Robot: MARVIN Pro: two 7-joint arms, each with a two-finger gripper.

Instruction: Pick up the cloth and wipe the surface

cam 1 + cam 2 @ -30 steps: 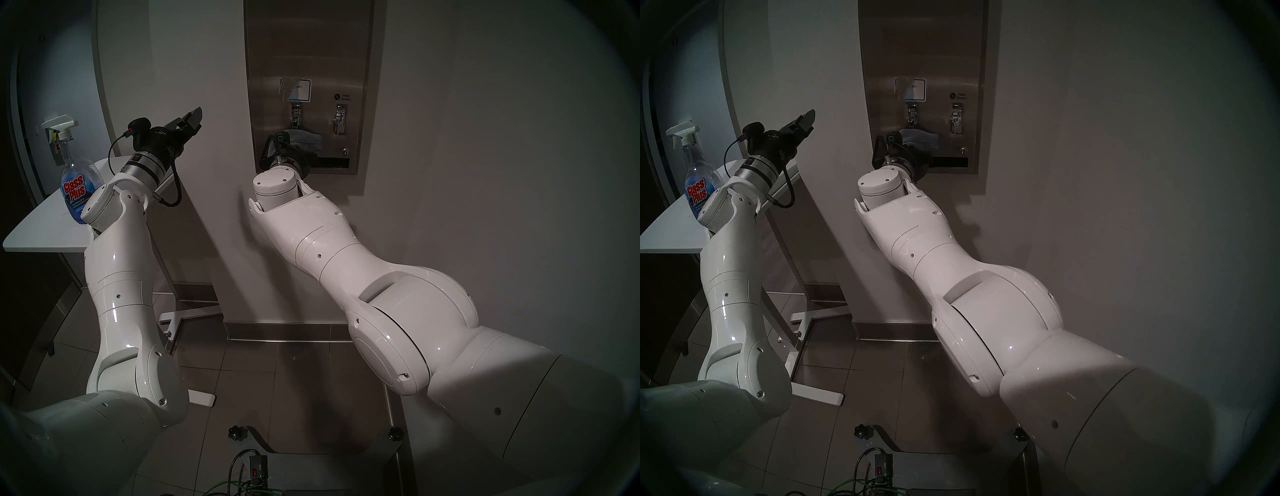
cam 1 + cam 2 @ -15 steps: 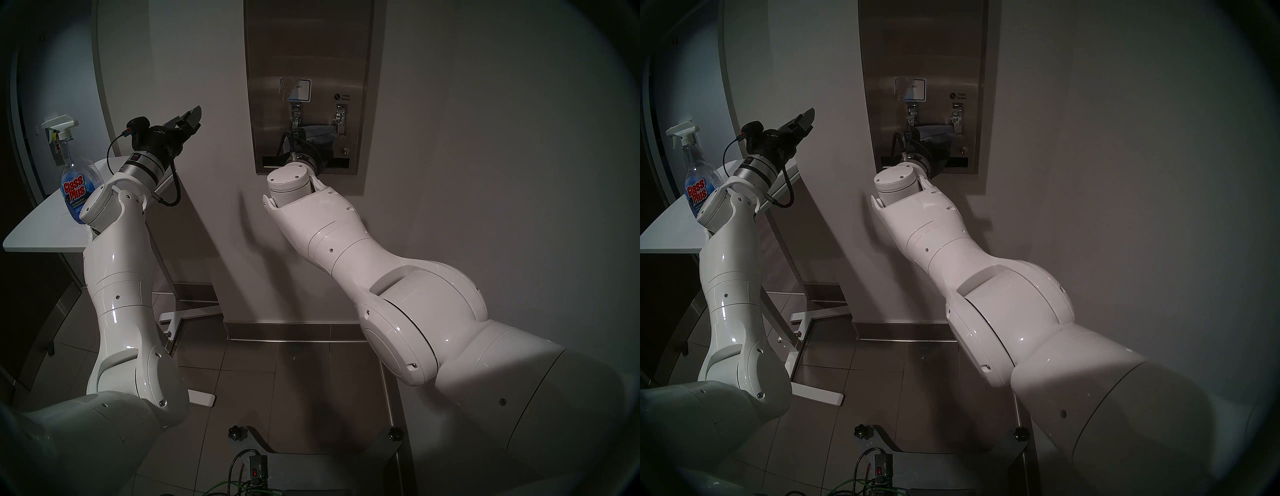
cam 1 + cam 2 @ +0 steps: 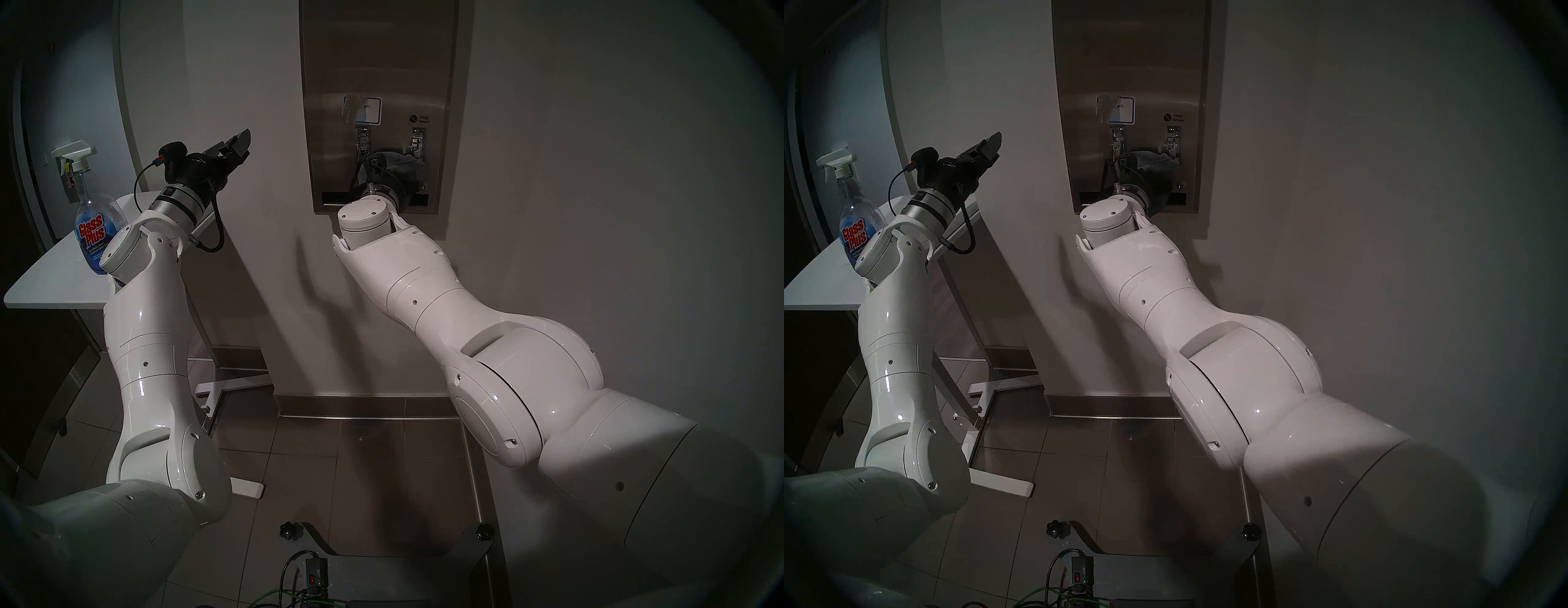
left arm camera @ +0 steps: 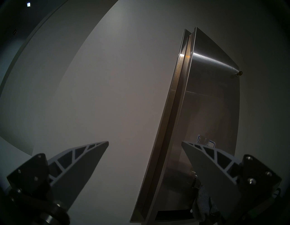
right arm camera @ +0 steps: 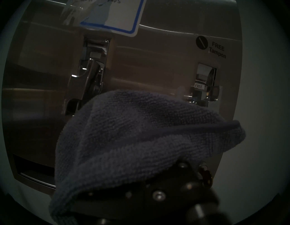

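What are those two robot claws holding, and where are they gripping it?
The right gripper is shut on the thick grey terry cloth; the fabric hides the exact grip spot. The left gripper is open and empty.

Your head pair looks down past both arms at wall and steel panel (image 3: 377, 63). Left wrist view faces panel (image 4: 211, 97) obliquely, farther off. Right wrist view sits close (cloth (image 5: 141, 133) fills foreground). All share panel.
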